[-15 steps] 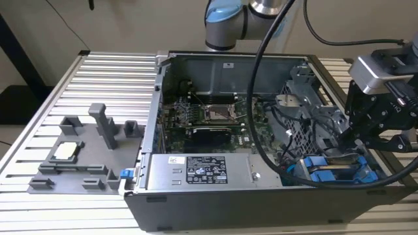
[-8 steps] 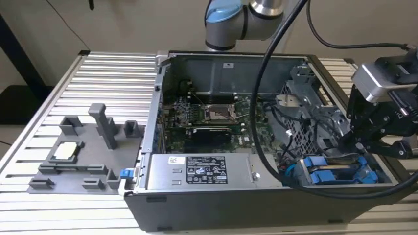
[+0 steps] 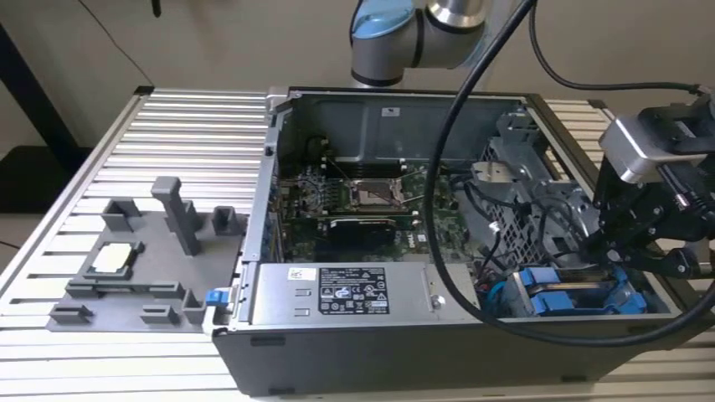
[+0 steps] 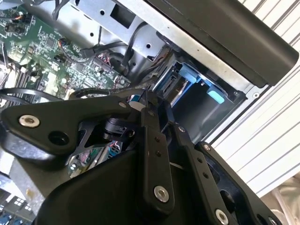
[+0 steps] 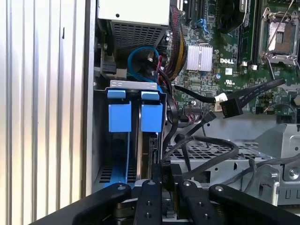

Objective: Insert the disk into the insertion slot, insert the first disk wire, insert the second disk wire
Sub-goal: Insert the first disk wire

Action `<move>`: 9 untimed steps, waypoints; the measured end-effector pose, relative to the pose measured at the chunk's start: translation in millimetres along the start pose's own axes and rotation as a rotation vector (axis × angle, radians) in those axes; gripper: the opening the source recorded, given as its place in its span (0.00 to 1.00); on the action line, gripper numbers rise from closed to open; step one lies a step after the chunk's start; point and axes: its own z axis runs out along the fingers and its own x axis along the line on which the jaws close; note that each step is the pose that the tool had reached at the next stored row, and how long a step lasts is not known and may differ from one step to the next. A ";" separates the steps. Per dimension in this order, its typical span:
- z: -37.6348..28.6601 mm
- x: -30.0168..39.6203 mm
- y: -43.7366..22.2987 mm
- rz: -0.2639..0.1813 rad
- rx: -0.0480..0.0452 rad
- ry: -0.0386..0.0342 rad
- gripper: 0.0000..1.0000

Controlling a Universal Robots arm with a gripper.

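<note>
End effector [image 3: 604, 258] hangs over the insertion slot [image 3: 572, 295], lower right in the exterior view.
Wrist [image 3: 654, 146] leans in from the right edge; fingers [image 5: 149, 201] pinch a black cable plug [image 5: 167, 172], the disk [image 5: 149, 152] standing edge-on in the slot.

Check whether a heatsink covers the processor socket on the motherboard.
No, in the exterior view the processor socket lies bare, its metal frame uncovered on the motherboard.

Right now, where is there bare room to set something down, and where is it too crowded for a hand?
Bare: the ribbed table behind the grey fixture, at the exterior view's left of the computer case, and the strip in front of that fixture. Crowded: the insertion slot corner, where black cables and the gripper sit.
</note>
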 end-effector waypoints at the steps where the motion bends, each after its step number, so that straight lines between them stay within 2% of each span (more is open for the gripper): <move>1: 0.6 0.2 -0.3 0.004 0.0004 -0.0001 0.20; 5: 2.8 1.2 -4.2 0.007 -0.0027 -0.0004 0.20; 9: 6.1 2.5 -4.3 0.025 -0.0006 -0.0006 0.20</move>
